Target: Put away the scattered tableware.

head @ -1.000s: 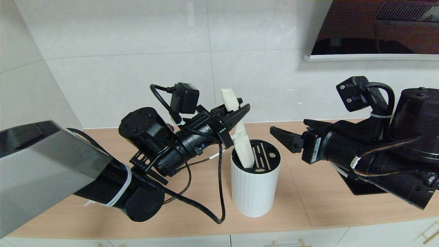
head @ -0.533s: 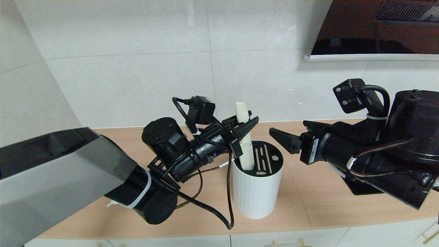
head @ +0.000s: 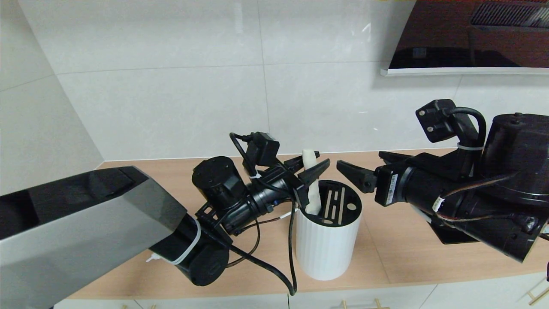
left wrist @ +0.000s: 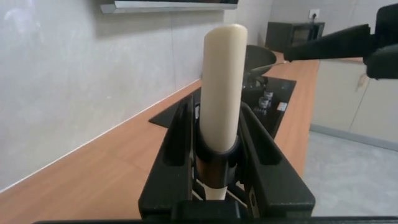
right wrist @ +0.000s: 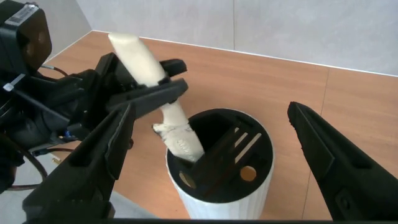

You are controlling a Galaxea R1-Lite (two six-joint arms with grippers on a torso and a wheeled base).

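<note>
Head view: L gripper (head: 319,159) pinched the cream-handled utensil (head: 308,157) near its top, lower end sunk in a slot of the white holder (head: 328,244) on the wood counter (head: 386,253). R gripper (head: 360,166) hung just beside the holder's top, touching nothing. L wrist: handle stood upright betw. 2 fingers (left wrist: 180,137). R wrist: R gripper's 2 fingers (right wrist: 106,162) were spread wide, w/ the holder betw. them.

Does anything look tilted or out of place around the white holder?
The cream-handled utensil leans in the white holder rather than standing upright, with the left tool shut on its handle. Nothing looks spilled or damaged.
</note>
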